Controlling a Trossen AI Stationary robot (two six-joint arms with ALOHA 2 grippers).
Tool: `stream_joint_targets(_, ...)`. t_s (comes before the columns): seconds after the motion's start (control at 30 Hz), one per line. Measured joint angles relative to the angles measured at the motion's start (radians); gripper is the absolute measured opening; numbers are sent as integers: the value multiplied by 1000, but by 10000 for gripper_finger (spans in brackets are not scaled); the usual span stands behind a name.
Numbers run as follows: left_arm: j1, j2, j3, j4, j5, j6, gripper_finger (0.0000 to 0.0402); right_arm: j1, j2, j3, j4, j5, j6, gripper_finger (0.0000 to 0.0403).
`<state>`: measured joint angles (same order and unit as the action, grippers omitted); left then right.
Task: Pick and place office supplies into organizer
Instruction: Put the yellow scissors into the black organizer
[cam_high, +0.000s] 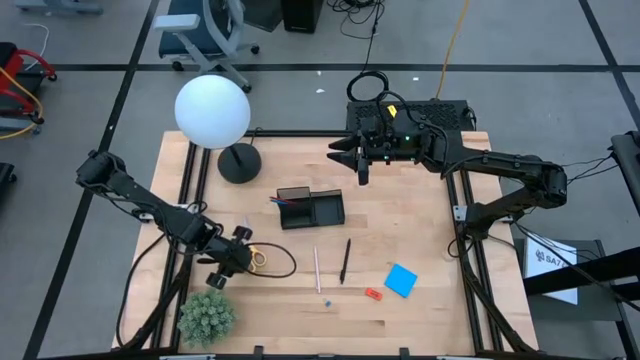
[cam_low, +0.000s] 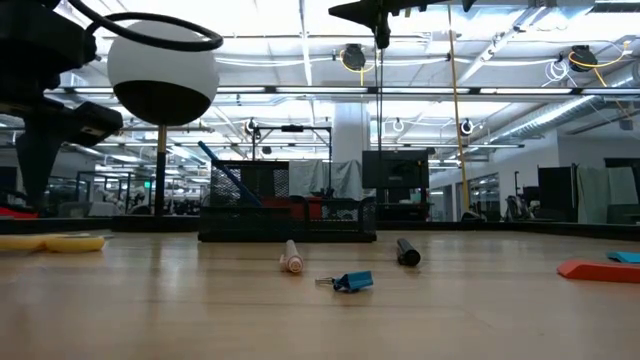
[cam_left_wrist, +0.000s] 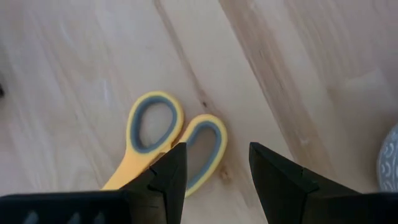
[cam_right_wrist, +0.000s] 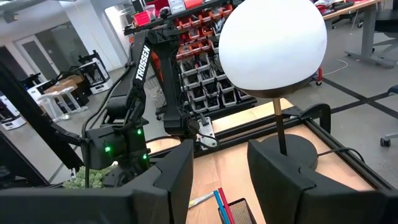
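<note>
Yellow-handled scissors (cam_high: 260, 258) lie flat on the table at the near left. My left gripper (cam_high: 238, 254) hangs open just over their handle loops (cam_left_wrist: 177, 134), pointing steeply down; one finger hides part of a loop. The black organizer (cam_high: 311, 208) stands mid-table with a blue and a red pen (cam_high: 283, 201) in it. In front of it lie a pale pen (cam_high: 317, 270), a black pen (cam_high: 345, 260), a blue note pad (cam_high: 401, 280) and a red-orange piece (cam_high: 373, 294). My right gripper (cam_high: 343, 153) waits open, high above the far side.
A white globe lamp (cam_high: 212, 112) on a round black base (cam_high: 238, 162) stands at the far left. A green plant (cam_high: 206, 316) sits at the near left corner, close to my left arm. A tiny blue piece (cam_high: 327, 301) lies near the pale pen.
</note>
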<state>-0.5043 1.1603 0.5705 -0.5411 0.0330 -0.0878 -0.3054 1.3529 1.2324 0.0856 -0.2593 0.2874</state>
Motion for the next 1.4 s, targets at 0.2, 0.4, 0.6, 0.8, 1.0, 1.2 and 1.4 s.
stream_joint_targets(0.2, -1, 0, 0, -1, 24, 62, 165, 0, 0, 0, 0, 0, 0, 144)
stream_joint_targets(0.4, 0, 61, 0, 5, 40, 87, 165, 0, 0, 0, 0, 1, 0, 144)
stream_joint_targets(0.6, -1, 177, 0, 80, 72, 92, 165, 0, 0, 0, 0, 1, 4, 144)
stream_joint_targets(0.8, 0, 267, 5, 128, 62, 121, 165, 0, 0, 0, -2, 1, 34, 144)
stream_joint_targets(1.0, 0, 280, 4, 149, 55, 121, 165, 0, 0, 0, -12, 1, 38, 144)
stream_joint_targets(1.2, 0, 280, 3, 152, 47, 108, 156, 0, 0, 0, -12, 1, 35, 144)
stream_joint_targets(1.4, 0, 280, 3, 153, 36, 80, 95, 0, 0, 0, -15, 1, 34, 144)
